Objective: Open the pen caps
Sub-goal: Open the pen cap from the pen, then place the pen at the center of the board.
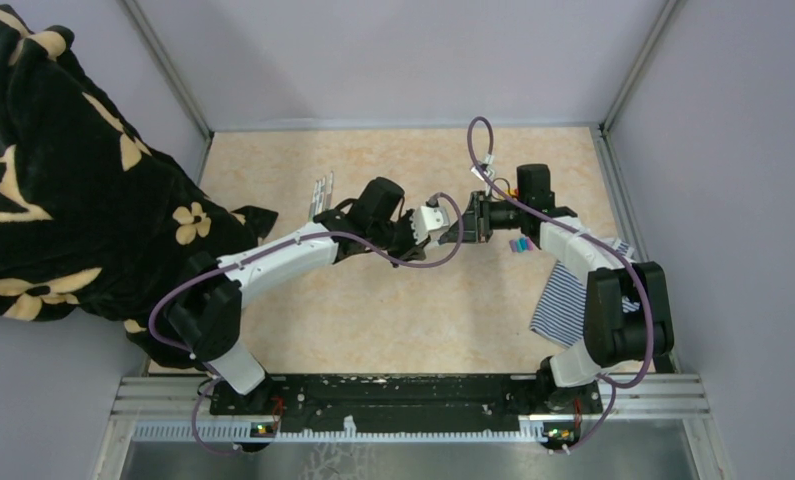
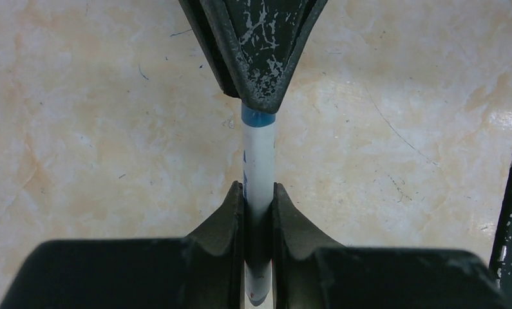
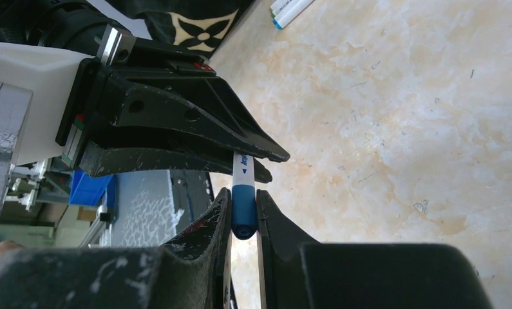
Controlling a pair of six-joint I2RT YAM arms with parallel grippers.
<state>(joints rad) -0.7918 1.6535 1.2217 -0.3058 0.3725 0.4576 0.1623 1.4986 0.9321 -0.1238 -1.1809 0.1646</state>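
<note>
A white-barrelled pen (image 2: 258,161) is held off the table between both grippers. My left gripper (image 2: 258,193) is shut on its barrel. The pen's blue cap (image 3: 243,206) is still seated on the barrel end, and my right gripper (image 3: 243,196) is shut on it. In the top view the left gripper (image 1: 428,228) and the right gripper (image 1: 463,222) meet tip to tip over the middle of the table. In the left wrist view only a thin blue edge of the cap (image 2: 258,117) shows below the right fingers (image 2: 259,51). More pens (image 1: 321,190) lie side by side at the back left.
A few loose caps (image 1: 518,244) lie on the table right of the grippers. A blue-and-white striped cloth (image 1: 563,295) lies under the right arm. Black fabric with a cream flower pattern (image 1: 63,180) hangs over the left wall onto the table edge.
</note>
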